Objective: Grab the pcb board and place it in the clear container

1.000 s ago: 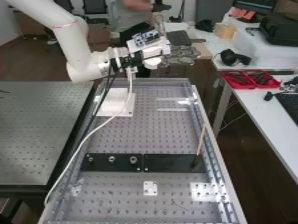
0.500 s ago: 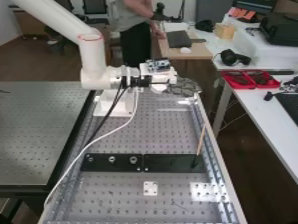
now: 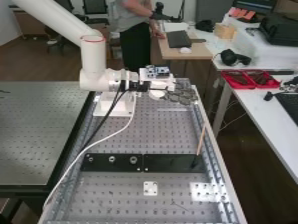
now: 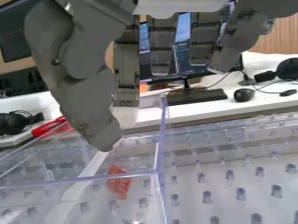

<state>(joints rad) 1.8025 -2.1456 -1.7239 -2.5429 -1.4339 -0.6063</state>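
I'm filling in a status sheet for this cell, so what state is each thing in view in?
Hand: open, fingers relaxed
Clear container: open-topped, upright
Reddish piece: seen through the container's wall, tilted; whether inside, I cannot tell
Wooden stick: leaning, nearly upright
Black plates: lying flat on the bench
Red trays: open, with things in them
Monitor: lit

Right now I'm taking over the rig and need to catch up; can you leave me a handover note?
Hand: open, no board seen in it, by the clear plastic container on the perforated metal bench.
Board: a small red-orange piece shows through the container's walls; I can't tell if it's the board or inside.
Done: placement unconfirmed.
Left: check that piece; place the board if needed.
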